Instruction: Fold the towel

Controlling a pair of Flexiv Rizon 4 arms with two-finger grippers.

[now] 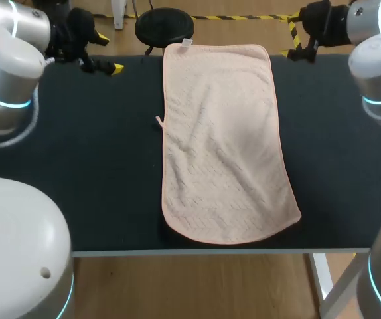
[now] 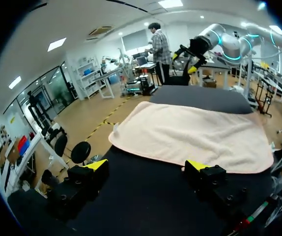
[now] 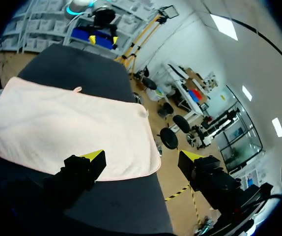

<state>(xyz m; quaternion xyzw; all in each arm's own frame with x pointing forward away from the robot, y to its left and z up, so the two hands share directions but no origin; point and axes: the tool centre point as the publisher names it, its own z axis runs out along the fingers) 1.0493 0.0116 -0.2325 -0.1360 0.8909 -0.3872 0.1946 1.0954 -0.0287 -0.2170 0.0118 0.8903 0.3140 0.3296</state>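
My left arm (image 1: 8, 66) comes in from the left, its left gripper (image 1: 109, 54) poised at the far side, fingers spread wide. My right arm (image 1: 376, 60) mirrors it opposite, right gripper (image 1: 293, 38) spread just as wide.

Counted: one pale pink rectangular terry-cloth towel (image 1: 220, 143); one black-topped table (image 1: 97, 166); two black, yellow-tipped two-finger grippers, entered as left gripper (image 2: 147, 165) and right gripper (image 3: 142, 156).

pale pink towel (image 1: 222, 143), black table (image 1: 97, 173)
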